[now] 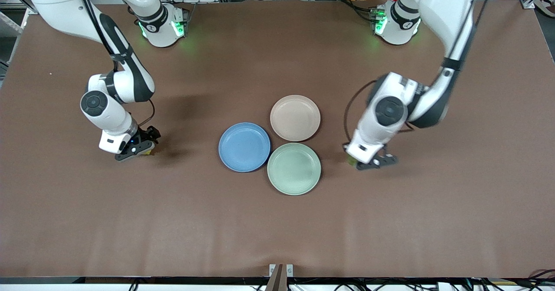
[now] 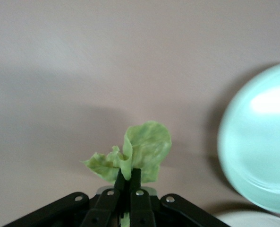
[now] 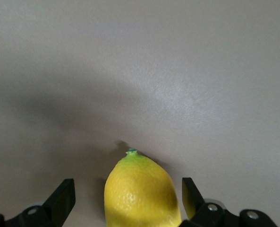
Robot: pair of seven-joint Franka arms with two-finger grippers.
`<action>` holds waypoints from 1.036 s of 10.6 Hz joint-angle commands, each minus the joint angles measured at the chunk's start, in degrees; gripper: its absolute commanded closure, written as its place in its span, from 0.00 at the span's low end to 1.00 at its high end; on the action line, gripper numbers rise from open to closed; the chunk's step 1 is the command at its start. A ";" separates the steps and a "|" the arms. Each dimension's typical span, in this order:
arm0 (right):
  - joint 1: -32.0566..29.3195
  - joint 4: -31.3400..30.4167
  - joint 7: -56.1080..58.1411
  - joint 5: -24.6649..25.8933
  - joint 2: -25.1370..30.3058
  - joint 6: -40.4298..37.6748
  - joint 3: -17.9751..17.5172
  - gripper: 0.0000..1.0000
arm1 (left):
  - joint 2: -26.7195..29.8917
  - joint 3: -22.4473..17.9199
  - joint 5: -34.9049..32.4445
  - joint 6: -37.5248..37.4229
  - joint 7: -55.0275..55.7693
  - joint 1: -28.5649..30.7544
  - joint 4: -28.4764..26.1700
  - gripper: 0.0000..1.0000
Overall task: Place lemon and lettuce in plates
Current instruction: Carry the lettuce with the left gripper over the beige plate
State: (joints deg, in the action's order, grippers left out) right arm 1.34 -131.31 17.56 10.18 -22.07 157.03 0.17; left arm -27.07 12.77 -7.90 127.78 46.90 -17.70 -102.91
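Observation:
The lettuce [image 2: 147, 144] is a wrinkly green leaf pinched between the shut fingers of my left gripper [image 2: 129, 174]. That gripper is raised over the table beside the mint-green plate, toward the left arm's end [image 1: 373, 161]. The lemon [image 3: 140, 198] lies on the table between the open fingers of my right gripper [image 3: 127, 189], with a gap on each side. That gripper is low at the right arm's end [image 1: 134, 148]. The blue plate [image 1: 244, 147] and the beige-pink plate [image 1: 295, 118] sit empty at the table's middle.
A mint-green plate [image 1: 294, 168], also empty, touches the other two and lies nearest the front camera; it also shows in the left wrist view [image 2: 258, 142]. The brown table [image 1: 277, 230] spreads wide around the plates.

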 commanded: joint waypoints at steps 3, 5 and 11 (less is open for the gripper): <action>-1.25 -1.84 0.28 1.16 -0.26 3.02 -0.35 0.00 | -2.18 5.68 -0.89 -1.21 20.30 -6.79 2.18 1.00; -1.25 -1.75 0.28 1.16 0.62 1.01 -0.26 0.48 | -6.22 5.42 -1.68 -1.13 25.85 -10.66 4.90 1.00; -0.72 4.20 2.57 1.07 4.31 -11.95 -0.52 1.00 | -6.08 3.67 -1.77 -1.21 25.43 -11.04 9.30 0.00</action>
State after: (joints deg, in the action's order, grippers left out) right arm 0.89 -129.75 19.47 10.26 -20.87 152.44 0.09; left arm -34.90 17.44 -7.98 127.72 71.68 -29.32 -95.48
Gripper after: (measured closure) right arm 0.374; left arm 0.317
